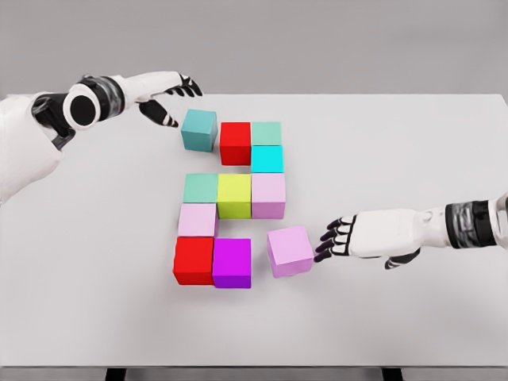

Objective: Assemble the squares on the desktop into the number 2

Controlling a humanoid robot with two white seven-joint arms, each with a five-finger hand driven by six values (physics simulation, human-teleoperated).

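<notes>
Both arms wear smooth white shells with black joint bands. The left hand (pixel 167 97) and right hand (pixel 361 238) have white backs, black fingertips; a round black-ringed white cap marks the left elbow.

L arm comes in from the far left, elbow bent, forearm reaching right. Left hand (pixel 168 97) sits at the far side, fingers loosely spread & drooping, dark fingertips (pixel 170 121) pointing down-right, holding nothing. R arm enters from the right edge, nearer than the left, forearm approx level & aimed left. Right hand (pixel 361 238) is palm-down, low, fingers (pixel 327 241) splayed & extended leftward, thumb tucked below on the near side, nothing gripped.
</notes>
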